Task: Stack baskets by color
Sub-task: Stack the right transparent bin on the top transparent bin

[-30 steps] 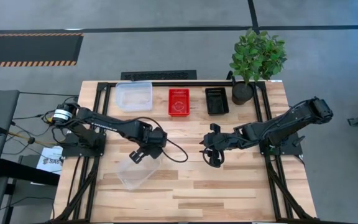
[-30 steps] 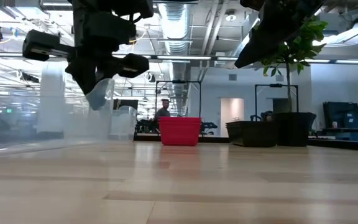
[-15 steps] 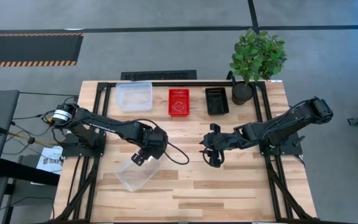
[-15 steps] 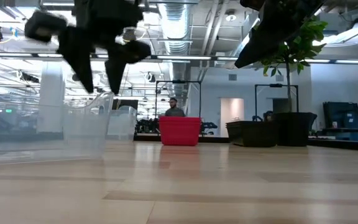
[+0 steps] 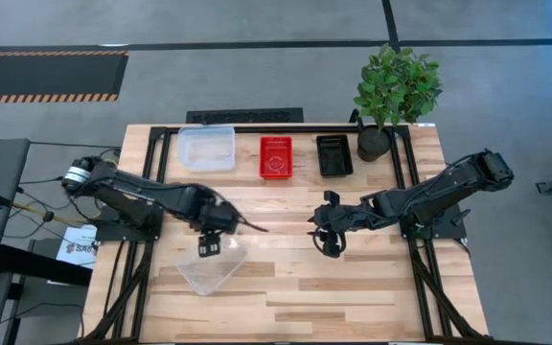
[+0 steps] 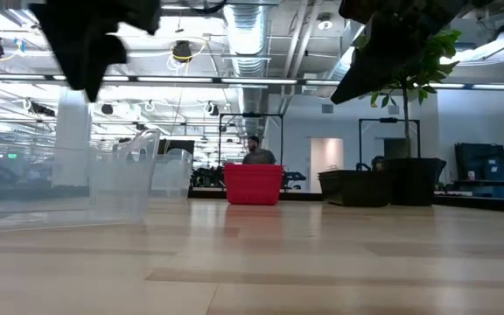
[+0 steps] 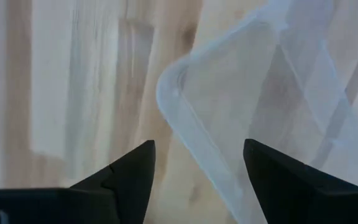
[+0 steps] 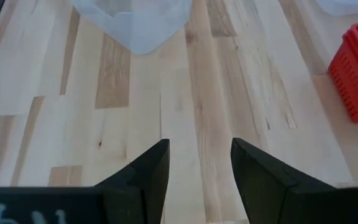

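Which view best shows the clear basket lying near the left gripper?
The high view: the whole clear basket shows, lying askew on the table just below the open left gripper. The left wrist view shows only one rounded corner, the low view its translucent side, the right wrist view a far corner.

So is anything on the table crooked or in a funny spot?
Yes. One clear basket lies askew near the table's front, off the tidy back row, below the open left gripper.
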`<state>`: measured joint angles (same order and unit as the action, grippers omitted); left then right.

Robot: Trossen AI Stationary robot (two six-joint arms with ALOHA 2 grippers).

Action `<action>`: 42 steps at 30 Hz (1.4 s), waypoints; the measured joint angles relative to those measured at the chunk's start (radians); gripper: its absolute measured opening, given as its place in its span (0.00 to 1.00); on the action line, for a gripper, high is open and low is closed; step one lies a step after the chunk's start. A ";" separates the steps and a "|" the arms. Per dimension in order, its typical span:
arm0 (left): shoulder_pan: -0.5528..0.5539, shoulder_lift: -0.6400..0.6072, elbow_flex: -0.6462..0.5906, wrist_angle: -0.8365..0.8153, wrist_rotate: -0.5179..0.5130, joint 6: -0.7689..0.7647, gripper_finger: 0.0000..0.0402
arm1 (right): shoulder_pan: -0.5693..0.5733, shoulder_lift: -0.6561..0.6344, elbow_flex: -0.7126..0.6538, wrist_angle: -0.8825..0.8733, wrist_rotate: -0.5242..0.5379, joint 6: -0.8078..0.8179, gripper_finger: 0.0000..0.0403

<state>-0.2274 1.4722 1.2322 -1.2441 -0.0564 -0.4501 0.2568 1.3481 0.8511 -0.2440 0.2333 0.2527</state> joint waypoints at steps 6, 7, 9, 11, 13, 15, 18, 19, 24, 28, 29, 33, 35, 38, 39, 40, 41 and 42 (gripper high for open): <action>-0.055 -0.131 -0.210 0.122 0.014 -0.317 0.58 | -0.004 0.000 -0.001 0.021 0.000 -0.044 0.47; -0.063 -0.148 -0.244 0.141 0.017 -0.354 0.58 | -0.004 0.000 -0.001 0.022 -0.001 -0.051 0.47; -0.070 -0.170 -0.306 0.163 0.028 -0.415 0.58 | -0.007 0.000 -0.001 0.022 -0.002 -0.053 0.47; -0.075 -0.178 -0.364 0.202 0.031 -0.453 0.58 | -0.013 0.000 -0.001 0.022 -0.002 -0.055 0.47; -0.080 -0.179 -0.415 0.251 0.066 -0.460 0.58 | -0.020 0.000 -0.001 0.022 -0.002 -0.064 0.47; -0.082 -0.179 -0.461 0.328 0.109 -0.456 0.58 | -0.026 0.000 -0.001 0.021 -0.010 -0.074 0.47; -0.081 -0.179 -0.515 0.434 0.116 -0.454 0.58 | -0.038 0.000 -0.001 0.021 -0.027 -0.077 0.47; -0.081 -0.179 -0.524 0.453 0.101 -0.455 0.58 | -0.040 0.000 -0.001 0.022 -0.027 -0.078 0.47; -0.081 -0.179 -0.535 0.479 0.086 -0.458 0.53 | -0.055 0.000 -0.001 0.020 -0.027 -0.078 0.47; -0.080 -0.179 -0.535 0.478 0.084 -0.461 0.40 | -0.058 0.000 -0.001 0.021 -0.027 -0.079 0.47; -0.078 -0.179 -0.535 0.477 0.080 -0.461 0.36 | -0.061 0.000 -0.001 0.021 -0.027 -0.079 0.47; -0.061 -0.179 -0.520 0.456 0.086 -0.420 0.12 | -0.064 0.000 -0.001 0.021 -0.028 -0.079 0.47; -0.054 -0.179 -0.495 0.449 0.082 -0.389 0.03 | -0.064 0.000 -0.001 0.021 -0.028 -0.079 0.47; -0.050 -0.179 -0.451 0.445 0.083 -0.332 0.02 | -0.063 0.000 -0.001 0.021 -0.028 -0.079 0.47; -0.050 -0.179 -0.432 0.443 0.081 -0.312 0.01 | -0.063 0.000 -0.001 0.021 -0.028 -0.078 0.47; -0.050 -0.179 -0.410 0.441 0.081 -0.299 0.01 | -0.063 0.000 -0.001 0.021 -0.028 -0.078 0.47; -0.050 -0.179 -0.384 0.434 0.076 -0.285 0.01 | -0.063 0.000 -0.001 0.021 -0.028 -0.078 0.47; -0.046 -0.179 -0.355 0.420 0.073 -0.267 0.00 | -0.063 0.000 -0.001 0.021 -0.028 -0.079 0.47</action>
<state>-0.2738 1.2934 0.8768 -0.8239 0.0166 -0.7172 0.1936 1.3479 0.8497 -0.2226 0.2054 0.1741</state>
